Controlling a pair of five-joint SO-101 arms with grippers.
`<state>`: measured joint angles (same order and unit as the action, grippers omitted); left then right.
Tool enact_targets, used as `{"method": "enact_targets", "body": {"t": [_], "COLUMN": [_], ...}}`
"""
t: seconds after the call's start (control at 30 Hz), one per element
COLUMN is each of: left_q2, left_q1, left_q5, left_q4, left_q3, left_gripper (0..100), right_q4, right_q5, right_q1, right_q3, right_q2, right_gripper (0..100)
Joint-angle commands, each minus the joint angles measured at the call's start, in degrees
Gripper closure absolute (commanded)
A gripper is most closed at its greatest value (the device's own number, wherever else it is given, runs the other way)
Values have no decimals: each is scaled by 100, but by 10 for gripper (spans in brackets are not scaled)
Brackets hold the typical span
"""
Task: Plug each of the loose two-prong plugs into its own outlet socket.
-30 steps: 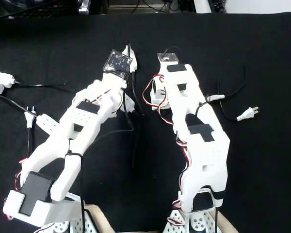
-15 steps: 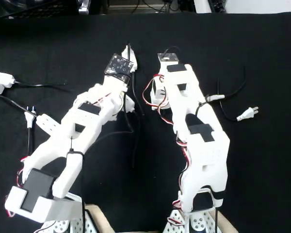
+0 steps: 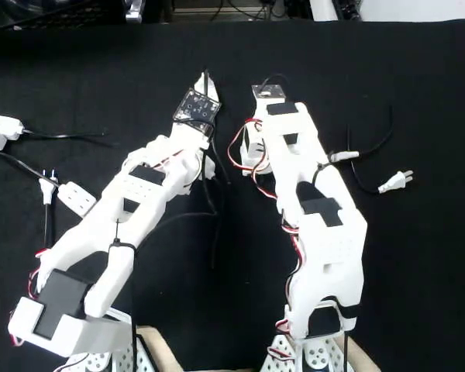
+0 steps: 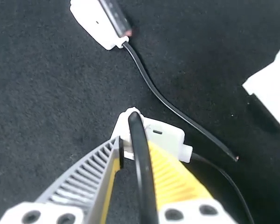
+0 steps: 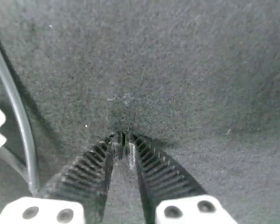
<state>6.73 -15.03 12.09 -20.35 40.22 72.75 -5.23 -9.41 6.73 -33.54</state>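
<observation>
Plug (image 4: 165,135) looks pinched firmly in the left claw (image 4: 133,142); I'd keep it level and line its prongs up with the white socket (image 4: 99,24) before pushing; right claw (image 5: 123,139) is closed on nothing.

Robotics lab: black-clothed table (image 3: 434,93) bearing robot arms (image 3: 318,209).

Here's the left arm (image 3: 132,201), stretched long on a slant from its base at the near left, reaching up toward the middle. The left hand (image 4: 132,140) is clamped tight on a white plug (image 4: 165,135), grey finger one side, yellow the other. Alongside it the right arm (image 3: 310,194) runs straighter, wrist bent downward. The right hand (image 5: 122,139) is pinched closed, ribbed fingertips meeting.
</observation>
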Motion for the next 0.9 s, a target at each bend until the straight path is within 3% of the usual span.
{"method": "enact_targets", "body": {"t": [0.0, 0.57, 0.87], "left_q2": [35, 26, -765], "left_q1": [-13, 119, 127], "left_q5": [229, 316, 325], "left_q4": [18, 26, -9], "left_q3": [-57, -57, -497], "left_gripper": [970, 970, 970], "right_q4": [-132, -132, -132], "right_q5": [-53, -53, -53], "right_q1": [114, 114, 114], "right_q3": [171, 171, 171], "right_q2": [22, 22, 22], "right_gripper": [967, 967, 967]}}
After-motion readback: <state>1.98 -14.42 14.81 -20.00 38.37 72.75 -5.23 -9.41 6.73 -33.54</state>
